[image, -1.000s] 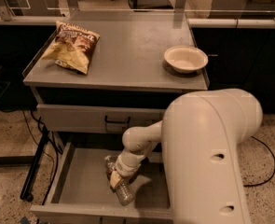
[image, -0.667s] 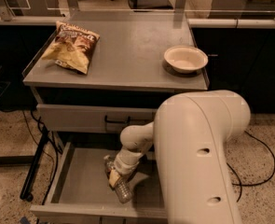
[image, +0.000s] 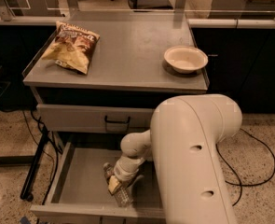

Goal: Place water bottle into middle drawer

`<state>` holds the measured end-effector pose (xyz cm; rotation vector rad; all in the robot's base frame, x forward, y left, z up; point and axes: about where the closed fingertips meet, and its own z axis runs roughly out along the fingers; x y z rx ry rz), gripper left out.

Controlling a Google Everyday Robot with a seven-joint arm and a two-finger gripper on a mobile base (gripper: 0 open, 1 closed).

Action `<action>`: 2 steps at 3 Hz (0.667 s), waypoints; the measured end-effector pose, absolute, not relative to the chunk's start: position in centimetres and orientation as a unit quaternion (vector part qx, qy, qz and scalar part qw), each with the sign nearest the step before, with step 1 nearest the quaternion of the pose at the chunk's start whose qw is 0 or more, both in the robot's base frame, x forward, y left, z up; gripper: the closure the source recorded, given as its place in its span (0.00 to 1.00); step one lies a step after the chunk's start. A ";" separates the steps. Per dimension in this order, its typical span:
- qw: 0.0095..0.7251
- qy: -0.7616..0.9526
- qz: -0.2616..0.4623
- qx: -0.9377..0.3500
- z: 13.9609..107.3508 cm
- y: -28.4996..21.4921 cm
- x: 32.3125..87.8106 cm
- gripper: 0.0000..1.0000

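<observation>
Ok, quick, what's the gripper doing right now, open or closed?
Gripper: down in the middle drawer, at the bottle; closed.

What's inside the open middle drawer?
The water bottle is in the middle drawer, tilted, with the gripper at it. The arm covers the drawer's right part, so anything there is hidden.

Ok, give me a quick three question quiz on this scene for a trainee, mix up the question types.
1. True or false: the water bottle is outside the middle drawer.
2. The gripper is: A) held up high, B) down in the open drawer at the bottle, C) out of view.
3. Which two things sit on the cabinet top?
Key: 1 false; 2 B; 3 chip bag and bowl.
</observation>
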<state>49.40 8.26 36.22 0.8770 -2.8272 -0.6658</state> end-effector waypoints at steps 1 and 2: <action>0.056 -0.934 -0.221 0.276 35.5 8.2 48.6 1.00; 0.058 -0.935 -0.222 0.269 35.2 8.2 48.1 0.99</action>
